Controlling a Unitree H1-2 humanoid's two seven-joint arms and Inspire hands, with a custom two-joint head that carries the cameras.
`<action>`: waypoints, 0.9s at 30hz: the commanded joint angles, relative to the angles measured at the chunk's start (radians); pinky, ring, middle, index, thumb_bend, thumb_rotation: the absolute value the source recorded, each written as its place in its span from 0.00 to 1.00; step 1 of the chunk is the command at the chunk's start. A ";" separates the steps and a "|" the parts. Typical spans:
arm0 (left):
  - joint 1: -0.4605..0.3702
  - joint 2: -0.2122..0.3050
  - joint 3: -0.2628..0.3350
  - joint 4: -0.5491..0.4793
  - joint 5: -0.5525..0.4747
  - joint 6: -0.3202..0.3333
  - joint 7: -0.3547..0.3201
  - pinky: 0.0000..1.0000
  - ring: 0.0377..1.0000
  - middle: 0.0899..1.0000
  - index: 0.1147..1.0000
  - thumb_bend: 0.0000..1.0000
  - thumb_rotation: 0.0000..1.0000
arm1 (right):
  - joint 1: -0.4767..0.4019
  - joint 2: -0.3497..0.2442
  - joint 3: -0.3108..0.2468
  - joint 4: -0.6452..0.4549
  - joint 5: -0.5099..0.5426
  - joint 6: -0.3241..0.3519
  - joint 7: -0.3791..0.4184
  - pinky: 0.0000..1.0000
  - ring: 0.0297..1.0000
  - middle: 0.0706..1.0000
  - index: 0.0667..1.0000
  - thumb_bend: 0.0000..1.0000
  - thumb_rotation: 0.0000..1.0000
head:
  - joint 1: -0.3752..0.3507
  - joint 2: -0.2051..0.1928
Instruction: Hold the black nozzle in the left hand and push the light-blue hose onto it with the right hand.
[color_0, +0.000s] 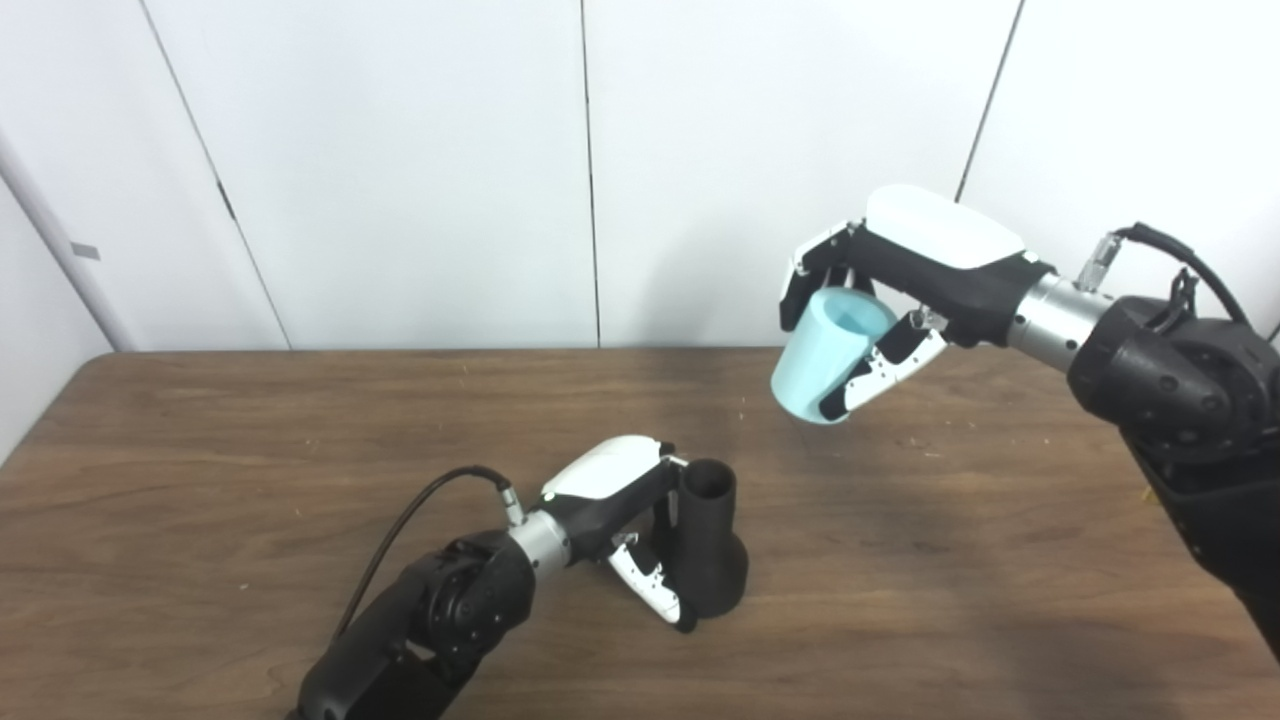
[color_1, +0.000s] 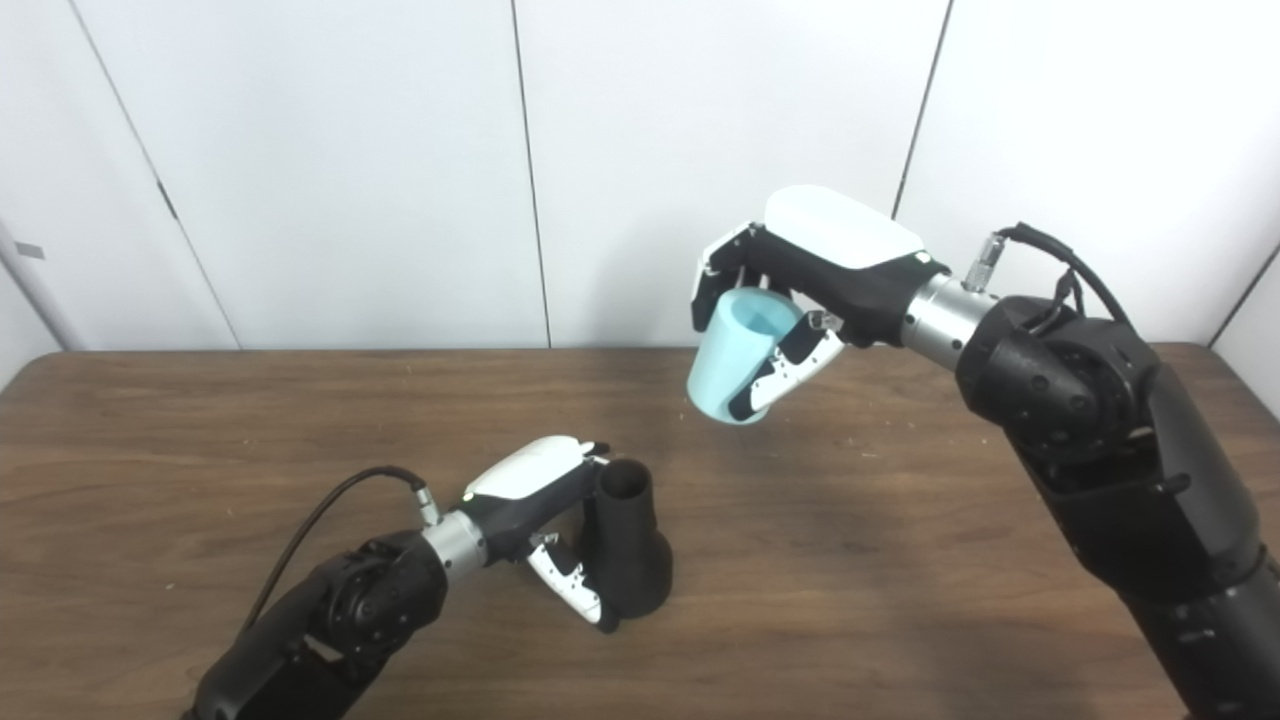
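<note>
The black nozzle (color_0: 712, 548) stands upright on the brown table (color_0: 200, 480), narrow open end up and wide base down. My left hand (color_0: 630, 520) is wrapped around its left side, thumb low at the base, shut on it. The light-blue hose (color_0: 828, 352), a short tapered sleeve, hangs tilted in the air up and to the right of the nozzle. My right hand (color_0: 880, 290) is shut on the hose, fingers over its top rim and thumb along its side. A clear gap separates hose and nozzle.
White wall panels (color_0: 400, 170) rise behind the table's far edge. A black cable (color_0: 420, 510) loops from the left wrist over the tabletop. The right forearm (color_0: 1180, 400) crosses above the table's right part.
</note>
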 joint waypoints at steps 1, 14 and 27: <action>0.047 0.004 -0.064 0.061 0.046 0.025 -0.093 1.00 0.57 0.42 0.42 0.53 0.00 | -0.069 0.003 -0.015 -0.050 0.020 -0.003 0.003 0.32 0.44 0.48 0.46 0.50 0.00 | 0.000 0.003; 0.047 -0.001 -0.068 0.052 0.035 0.031 -0.091 1.00 0.57 0.43 0.42 0.53 0.00 | -0.097 0.058 0.018 -0.077 0.006 0.024 0.063 0.33 0.44 0.47 0.45 0.50 0.00 | -0.001 0.030; 0.049 -0.006 -0.067 0.045 0.027 0.037 -0.096 1.00 0.56 0.43 0.42 0.53 0.00 | -0.142 0.084 0.092 -0.055 -0.034 0.059 0.145 0.35 0.43 0.45 0.44 0.50 0.00 | 0.008 0.048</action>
